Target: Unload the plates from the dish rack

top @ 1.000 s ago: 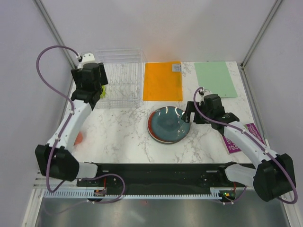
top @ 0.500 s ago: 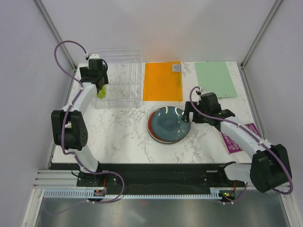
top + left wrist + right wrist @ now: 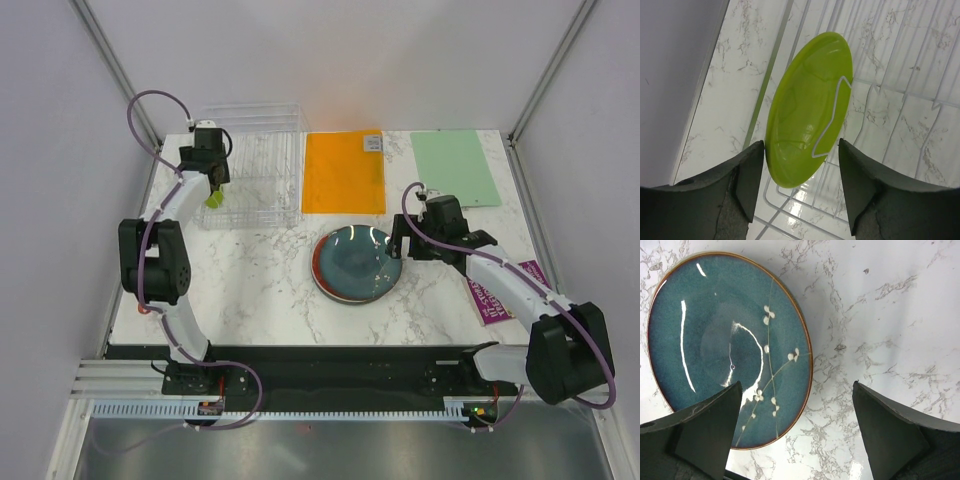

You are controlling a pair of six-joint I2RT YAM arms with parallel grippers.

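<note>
My left gripper has reached the clear slotted dish rack, jaws wide astride the small lime-green plate, seemingly the last.

The rack's thin bars hem the green plate from twelve through four o'clock; the wall blocks nine; more bars lie at six.

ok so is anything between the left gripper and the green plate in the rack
Nothing visible blocks it. The left gripper is open, with the rim of the lime-green plate between its fingers. One thin wire of the dish rack crosses the plate's face, clear of both fingers.
</note>
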